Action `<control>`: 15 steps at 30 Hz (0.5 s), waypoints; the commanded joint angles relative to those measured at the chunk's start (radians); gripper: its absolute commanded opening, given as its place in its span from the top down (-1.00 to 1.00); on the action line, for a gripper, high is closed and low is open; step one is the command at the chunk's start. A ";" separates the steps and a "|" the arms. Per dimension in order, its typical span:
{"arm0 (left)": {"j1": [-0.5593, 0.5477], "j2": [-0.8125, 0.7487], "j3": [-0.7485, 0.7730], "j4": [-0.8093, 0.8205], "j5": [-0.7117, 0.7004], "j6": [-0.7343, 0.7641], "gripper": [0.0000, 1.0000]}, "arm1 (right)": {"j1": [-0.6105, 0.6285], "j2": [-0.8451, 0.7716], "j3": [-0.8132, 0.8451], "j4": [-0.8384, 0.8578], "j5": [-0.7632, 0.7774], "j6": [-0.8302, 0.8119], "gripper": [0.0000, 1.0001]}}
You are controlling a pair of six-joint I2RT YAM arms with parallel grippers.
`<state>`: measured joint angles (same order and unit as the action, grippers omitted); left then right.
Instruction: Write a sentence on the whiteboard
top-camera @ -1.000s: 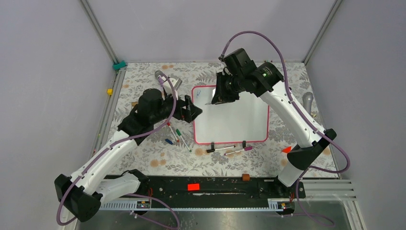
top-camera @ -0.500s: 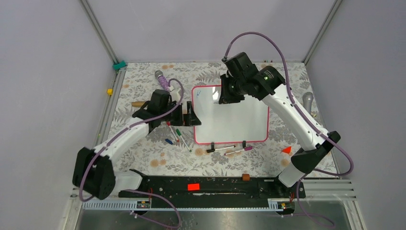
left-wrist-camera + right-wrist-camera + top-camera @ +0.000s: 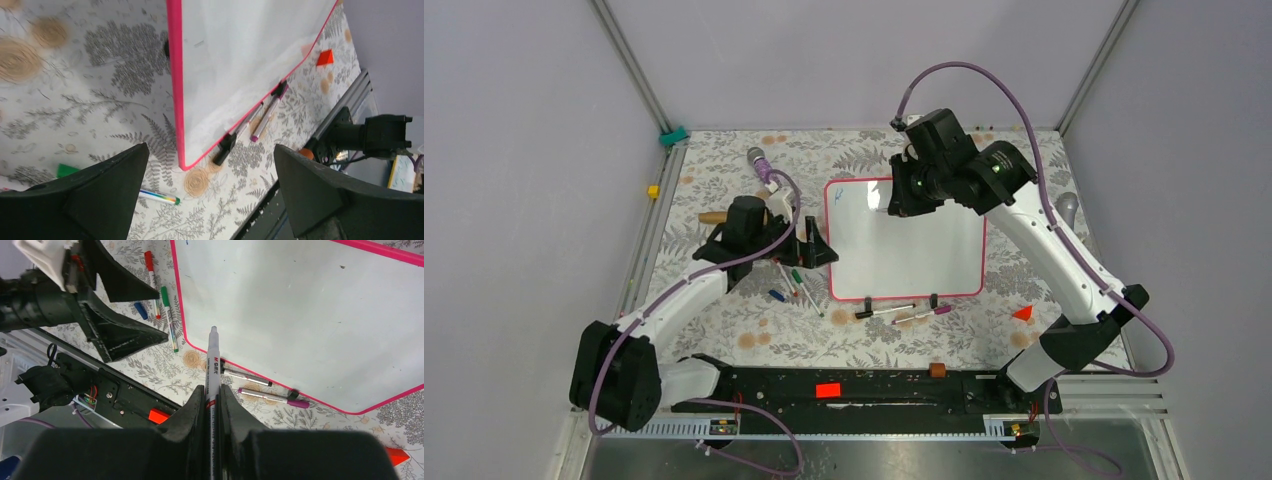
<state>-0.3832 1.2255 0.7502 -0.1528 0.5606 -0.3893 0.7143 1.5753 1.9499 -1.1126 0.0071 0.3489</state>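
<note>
The whiteboard (image 3: 914,250), white with a pink rim and two black clip feet, lies flat at the table's middle, with a small blue mark (image 3: 837,197) near its far left corner. My right gripper (image 3: 894,198) hangs over the board's far edge, shut on a white marker (image 3: 213,365) that points at the board (image 3: 300,315). I cannot tell whether the tip touches. My left gripper (image 3: 820,248) is open and empty at the board's left edge. In the left wrist view, the board's near left corner (image 3: 240,65) lies between its fingers (image 3: 100,195).
Red and green markers and a blue cap (image 3: 792,280) lie left of the board. Two more markers (image 3: 886,312) (image 3: 921,316) lie along its near edge. A red wedge (image 3: 1023,313) sits at the right, a purple-grey tool (image 3: 762,160) and a wooden handle (image 3: 712,217) at the far left.
My right gripper has moved right along the board's far edge with the marker. My left arm has folded down, its gripper still at the board's left edge.
</note>
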 commanded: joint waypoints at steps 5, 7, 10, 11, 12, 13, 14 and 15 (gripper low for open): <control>0.082 -0.022 -0.028 0.180 0.124 0.047 -0.98 | -0.004 0.020 0.000 0.040 -0.004 0.003 1.00; 0.089 0.006 -0.017 0.192 0.162 0.053 -0.94 | -0.003 0.031 0.007 0.049 -0.027 0.014 1.00; 0.092 0.053 0.028 0.159 0.190 0.081 -0.88 | -0.004 0.060 0.031 0.054 -0.030 0.016 1.00; 0.092 0.068 0.047 0.142 0.200 0.099 -0.88 | -0.002 0.070 0.040 0.053 -0.030 0.016 1.00; 0.092 0.079 0.064 0.117 0.206 0.118 -0.88 | -0.001 0.079 0.048 0.053 -0.030 0.015 1.00; 0.092 0.087 0.077 0.098 0.207 0.140 -0.89 | -0.002 0.088 0.056 0.054 -0.030 0.017 1.00; 0.093 0.094 0.087 0.080 0.203 0.156 -0.88 | 0.000 0.094 0.065 0.054 -0.031 0.020 1.00; 0.093 0.100 0.099 0.061 0.189 0.175 -0.89 | 0.000 0.100 0.075 0.054 -0.031 0.023 1.00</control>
<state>-0.2955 1.3109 0.7658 -0.0666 0.7033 -0.3122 0.7143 1.6524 1.9633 -1.0863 -0.0128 0.3599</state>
